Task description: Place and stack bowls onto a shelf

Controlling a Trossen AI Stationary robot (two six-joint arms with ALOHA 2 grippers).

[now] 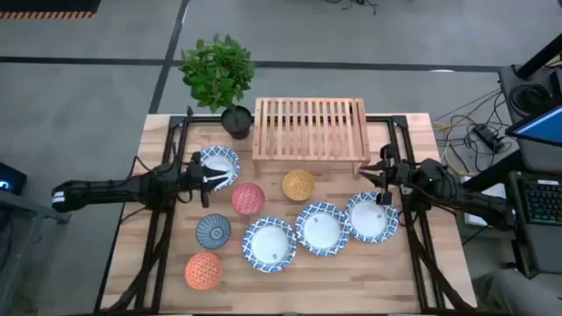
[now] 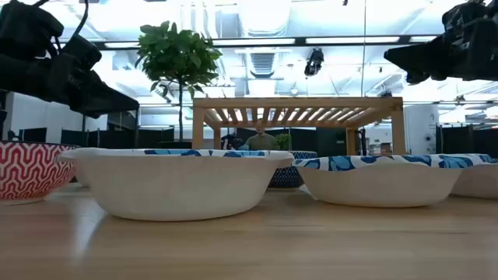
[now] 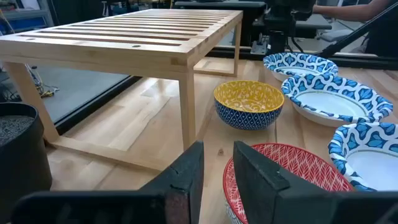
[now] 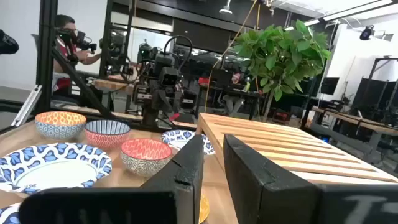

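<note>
Eight round patterned bowls (image 1: 322, 228) front a slatted wooden shelf (image 1: 310, 128); both arms' fingers narrow, empty.

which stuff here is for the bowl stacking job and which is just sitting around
For the job:
- four blue-white bowls, e.g.
- red bowl
- yellow bowl
- teal bowl
- orange bowl
- shelf

Just sitting around:
- potted plant

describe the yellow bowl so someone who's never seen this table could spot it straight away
Find the light-wood slatted shelf at the table's far edge. Just in front of its middle sits a small bowl, apart from the shelf's legs. It is the only one with a yellow inside; its neighbours are red or blue-and-white.
</note>
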